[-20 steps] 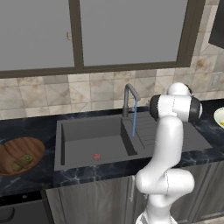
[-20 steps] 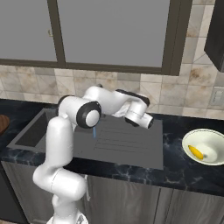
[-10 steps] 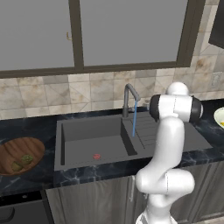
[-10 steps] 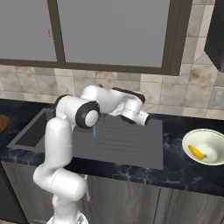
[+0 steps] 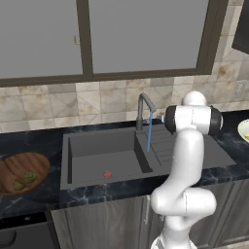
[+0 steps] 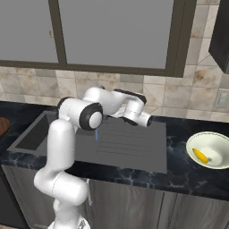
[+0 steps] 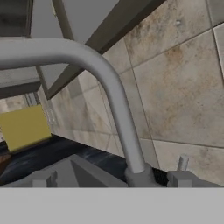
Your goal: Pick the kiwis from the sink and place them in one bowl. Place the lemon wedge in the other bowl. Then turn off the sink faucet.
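Observation:
The sink faucet fills the hand view from close up, its bent spout arching across the top. My gripper is open, and its fingertips stand wide apart on either side of the stem's foot. From the right base view the gripper hovers over the drainboard by the back wall. Water runs from the faucet into the sink. Two kiwis lie in the wooden bowl on the left. The lemon wedge lies in the pale bowl on the right.
A small flat red thing lies on the sink floor. A yellow block sits on the counter beyond the faucet. The tiled wall and window frame rise right behind the tap. My arm's elbow stands over the drainboard.
The hand has moved a little back and to the left over the drainboard, nearer the faucet. The jaws have stayed open.

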